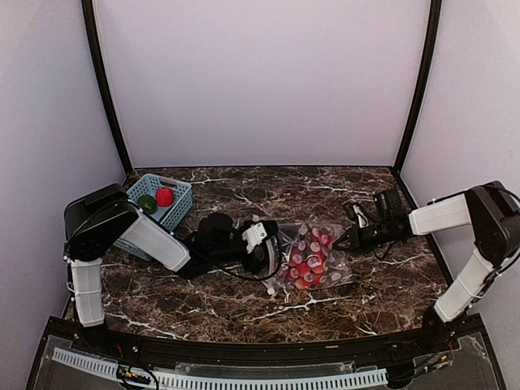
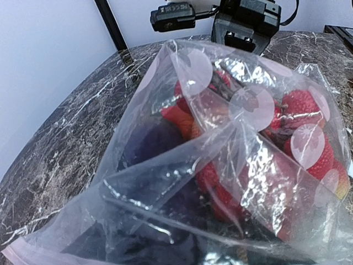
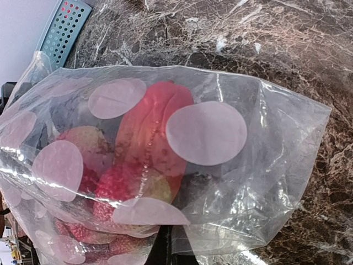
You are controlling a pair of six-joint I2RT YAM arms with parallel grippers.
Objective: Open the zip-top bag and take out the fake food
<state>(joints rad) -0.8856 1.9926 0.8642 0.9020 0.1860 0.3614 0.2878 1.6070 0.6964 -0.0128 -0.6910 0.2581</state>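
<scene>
Opening step: clear dotted plastic zip-top bag (image 1: pixel 338 271) of glossy red toy fruit (image 1: pixel 309 260) between left jaws and right jaws. Left jaws open, empty; can't tell the right one's grip. Next: pull lips apart.

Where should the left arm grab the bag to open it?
Probably the pale zip strip at the left end of the bag, approached low from the left: the film there lies slack and empty, while the food bulges further right.

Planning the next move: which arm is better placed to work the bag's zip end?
Left, likely. The left gripper sits at the left edge of the zip-top bag, and its wrist camera shows the pale zip strip closest to it. The right gripper is at the opposite end.
</scene>
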